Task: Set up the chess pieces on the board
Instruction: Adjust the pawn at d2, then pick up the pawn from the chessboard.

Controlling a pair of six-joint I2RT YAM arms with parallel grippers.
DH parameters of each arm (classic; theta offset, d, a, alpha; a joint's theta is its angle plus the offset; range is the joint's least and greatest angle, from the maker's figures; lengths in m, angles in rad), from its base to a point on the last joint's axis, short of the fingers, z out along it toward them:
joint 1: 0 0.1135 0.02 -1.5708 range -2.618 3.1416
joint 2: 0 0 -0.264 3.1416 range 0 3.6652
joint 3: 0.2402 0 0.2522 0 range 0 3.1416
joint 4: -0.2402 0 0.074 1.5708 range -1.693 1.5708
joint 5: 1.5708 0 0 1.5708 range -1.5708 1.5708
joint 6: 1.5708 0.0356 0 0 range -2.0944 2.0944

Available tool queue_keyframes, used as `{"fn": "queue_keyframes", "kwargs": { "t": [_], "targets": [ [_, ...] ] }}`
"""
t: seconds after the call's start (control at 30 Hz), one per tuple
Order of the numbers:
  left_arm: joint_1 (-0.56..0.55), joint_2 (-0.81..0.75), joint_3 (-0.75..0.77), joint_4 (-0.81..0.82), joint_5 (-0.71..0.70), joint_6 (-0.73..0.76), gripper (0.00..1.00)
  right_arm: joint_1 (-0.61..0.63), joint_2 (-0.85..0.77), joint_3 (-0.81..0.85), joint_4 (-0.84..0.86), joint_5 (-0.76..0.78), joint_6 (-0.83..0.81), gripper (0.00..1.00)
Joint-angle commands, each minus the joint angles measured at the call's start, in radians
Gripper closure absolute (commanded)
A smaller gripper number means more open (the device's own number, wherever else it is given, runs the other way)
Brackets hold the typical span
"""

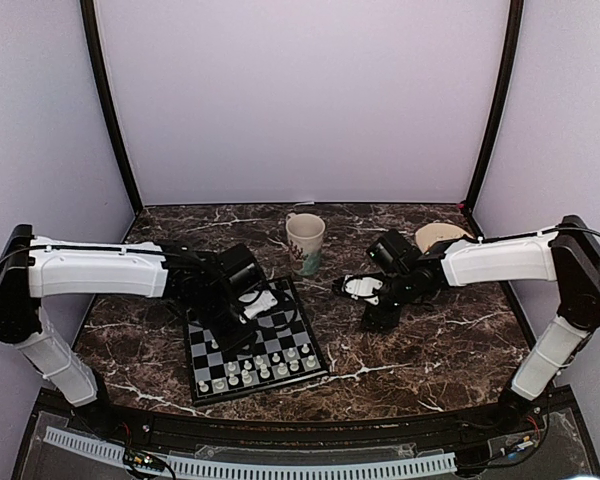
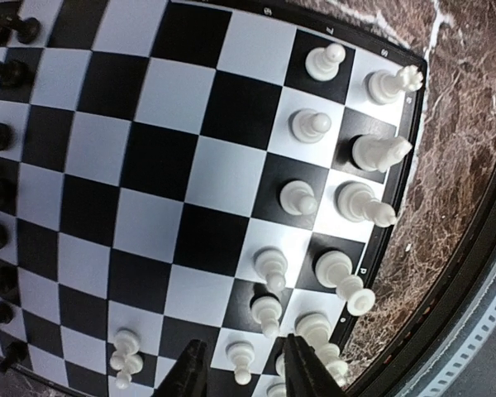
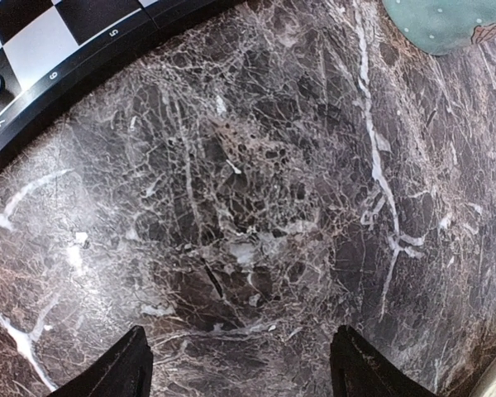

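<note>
— Where's the board [image 1: 223, 348]?
— You see the board in the lower centre of the top view, on the table [image 1: 430, 340]; the mug [image 1: 305, 243] stands behind it, to the upper right.
— The chess pieces [image 1: 263, 363]?
— You find two rows along its near edge.

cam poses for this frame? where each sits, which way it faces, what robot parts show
Top external: above and behind the robot, looking down at the marble table, board and mug; both arms show.
Left wrist: on the left arm, facing down onto the board's white pieces; left end effector at bottom edge.
Right wrist: facing down at bare marble; right end effector at bottom edge.
Shared: top and right wrist both show the board edge and the mug.
</note>
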Motion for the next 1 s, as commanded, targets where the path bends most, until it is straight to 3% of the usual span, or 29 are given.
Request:
{"fn": "queue_keyframes", "kwargs": {
  "t": [0.0, 0.2, 0.33, 0.57, 0.97],
  "targets": [
    [0.001, -0.107, 0.027, -0.051, -0.088, -0.083, 0.66, 0.018, 0.017, 0.027, -0.002, 0.009, -0.008, 0.26],
    [0.098, -0.138, -0.017, -0.112, -0.198, -0.239, 0.68, 0.020, 0.017, 0.026, 0.000, 0.010, -0.009, 0.26],
    [0.145, -0.194, -0.070, -0.113, -0.198, -0.277, 0.69, 0.020, 0.015, 0.023, 0.002, 0.010, -0.010, 0.26],
    [0.174, -0.175, -0.114, -0.073, -0.136, -0.246, 0.66, 0.021, 0.020, 0.024, -0.001, 0.013, -0.012, 0.26],
    [0.191, -0.056, -0.082, -0.068, -0.148, -0.190, 0.72, 0.021, 0.019, 0.021, 0.000, 0.029, -0.016, 0.26]
  ]
}}
